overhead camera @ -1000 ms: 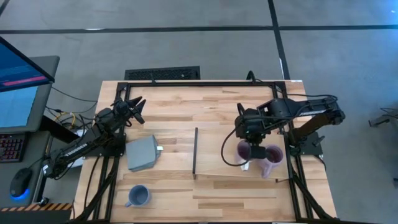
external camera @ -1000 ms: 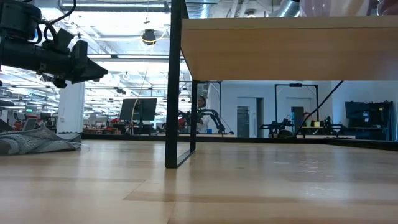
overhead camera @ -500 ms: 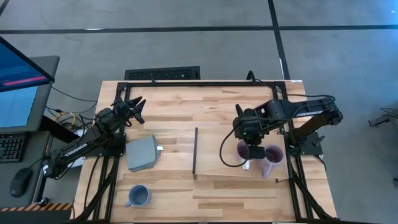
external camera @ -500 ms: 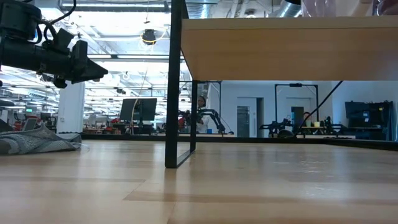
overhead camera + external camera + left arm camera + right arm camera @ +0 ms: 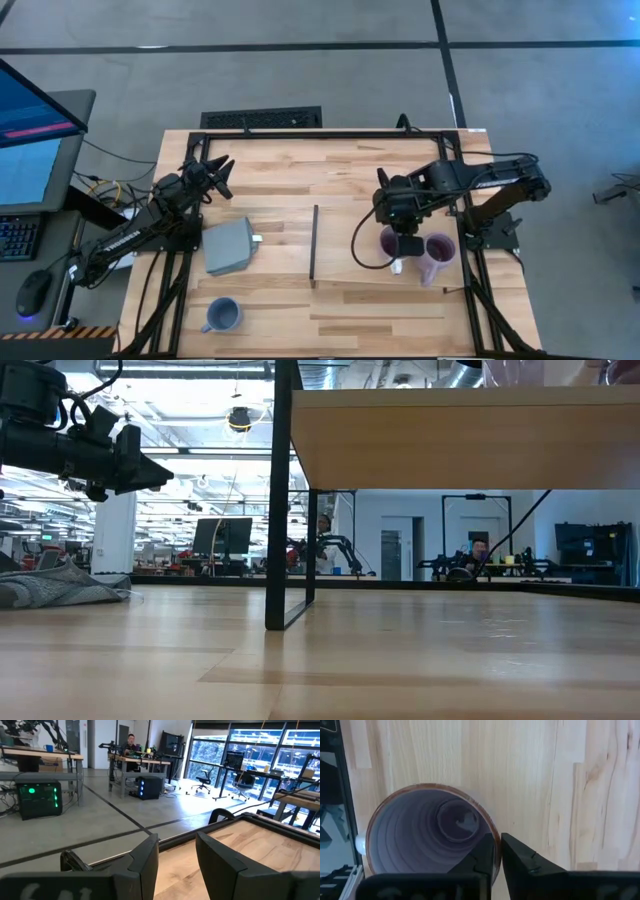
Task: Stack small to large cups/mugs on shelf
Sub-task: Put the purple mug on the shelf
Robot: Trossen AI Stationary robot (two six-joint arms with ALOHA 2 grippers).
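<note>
Wooden counter (image 5: 330, 170), shelf (image 5: 370, 262): right tool (image 5: 496, 851) barely parted, straddling lavender mug (image 5: 427, 832) rim; rigid, probably slippery, grip wall. Left tool (image 5: 175, 855) apart.

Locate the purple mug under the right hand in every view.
High: purple mug on the shelf, right of centre, under the right hand.
Low: only a sliver of it shows at the top edge, above the shelf.
Left wrist: not in it.
Right wrist: fills lower left.
Shared landmark: the shelf's wood.

Right gripper (image 5: 398, 222) pointing straight down, fingers slightly parted, left gripper (image 5: 222, 172) raised — half-open
</note>
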